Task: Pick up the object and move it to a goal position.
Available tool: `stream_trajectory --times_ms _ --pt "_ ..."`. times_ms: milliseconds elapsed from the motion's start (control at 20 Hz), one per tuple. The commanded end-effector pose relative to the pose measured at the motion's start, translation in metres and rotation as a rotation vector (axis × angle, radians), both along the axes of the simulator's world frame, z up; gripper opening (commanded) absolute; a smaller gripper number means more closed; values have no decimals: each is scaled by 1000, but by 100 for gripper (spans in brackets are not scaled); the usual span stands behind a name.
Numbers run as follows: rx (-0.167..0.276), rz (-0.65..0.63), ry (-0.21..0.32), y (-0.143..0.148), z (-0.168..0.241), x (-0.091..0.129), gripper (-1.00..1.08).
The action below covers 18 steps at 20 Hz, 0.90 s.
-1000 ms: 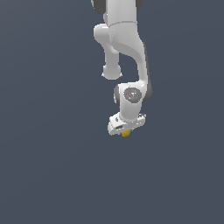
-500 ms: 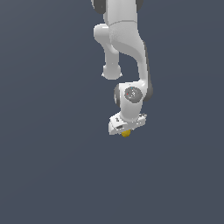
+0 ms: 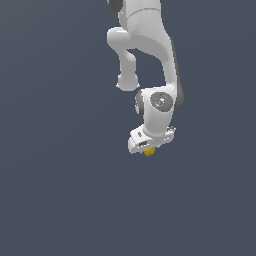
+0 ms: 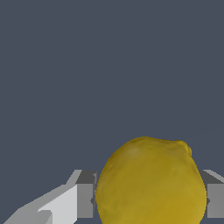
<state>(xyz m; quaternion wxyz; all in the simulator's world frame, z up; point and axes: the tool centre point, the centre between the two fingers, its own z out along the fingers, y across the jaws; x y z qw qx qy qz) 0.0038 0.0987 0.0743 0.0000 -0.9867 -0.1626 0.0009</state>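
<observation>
Exterior view, leftmost third: plain dark grey-blue backdrop (image 3: 55,150), no visible surface edge or horizon.

Moving right: 1 white arm (image 3: 145,45) comes in from the upper edge, folds through a rounded elbow, then drops to a wrist joint with a grey round cap (image 3: 161,101). Below the wrist sits the pincer (image 3: 148,148), white, tilted, its body angled down toward the exterior view's left.

At the pincer's lower end: the object (image 3: 149,151), small, round, mustard-yellow, only partly showing beneath the white body. It sits directly between the fingers, touching the pincer, much smaller than the hand above it. Nothing under it is visible; the backdrop surrounds it on all sides.

Right of the pincer: more bare backdrop.

Wrist view, left to right: 1 finger (image 4: 85,194), grey pad face with a white sloped housing behind it, pressed against the object's side. Then the object (image 4: 151,181), yellow, slightly mottled, rounded with a small nub at its upper right, lemon-like. Then the 2nd finger (image 4: 214,197), grey, against the opposite side.

Pincer state: closed onto the object, the 2 fingers parted only by the object's own width, no gap seen on either side.
</observation>
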Motion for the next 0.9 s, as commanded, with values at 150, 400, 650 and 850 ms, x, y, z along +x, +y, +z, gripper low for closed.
stream_trajectory --times_ms 150,400,650,850 --pt "0 0 -2 19 42 18 -100" --pt "1 0 -2 38 85 37 -100" --pt "1 0 -2 56 125 55 -100" --pt "1 0 -2 67 149 67 -100"
